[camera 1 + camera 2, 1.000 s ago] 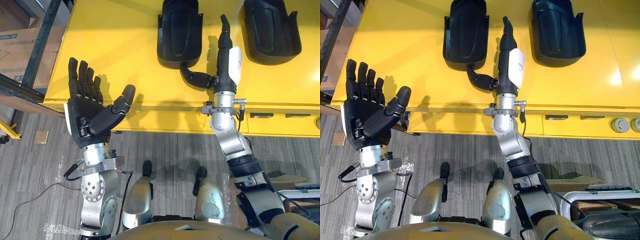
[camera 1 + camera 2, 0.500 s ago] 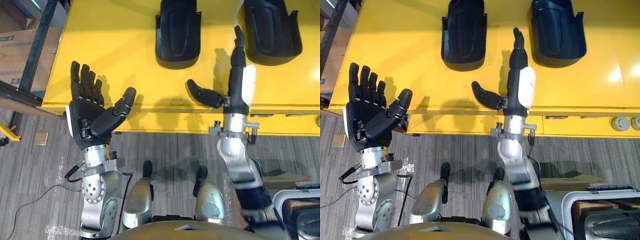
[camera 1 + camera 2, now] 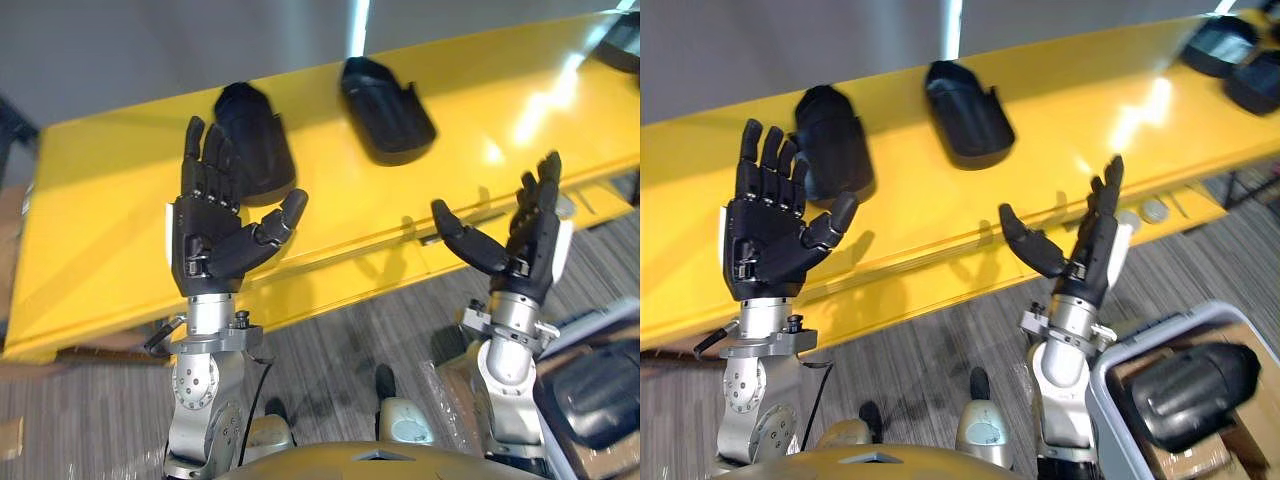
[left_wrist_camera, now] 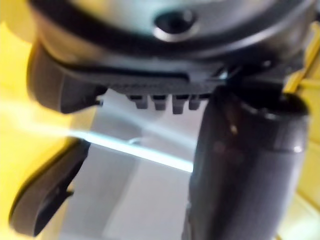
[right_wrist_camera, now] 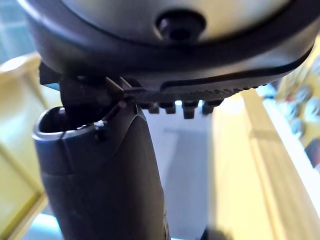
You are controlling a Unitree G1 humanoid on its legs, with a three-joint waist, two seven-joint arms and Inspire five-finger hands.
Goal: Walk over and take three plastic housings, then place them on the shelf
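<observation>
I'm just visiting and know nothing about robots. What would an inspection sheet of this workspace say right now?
Surface: yellow table, long and glossy.
Job's things: left housing and right housing, both black plastic, lie side by side on the table beyond the hands. The far housings lie at its right end. A binned housing sits in a grey bin low beside the right arm.
Clutter: nothing seen.
Hands: left hand and right hand are both raised in front of the table, open, holding nothing.
Cables: a black cable runs from the left wrist down along the left arm.
Surroundings: carpet floor in front of the table, grey wall behind it.
</observation>
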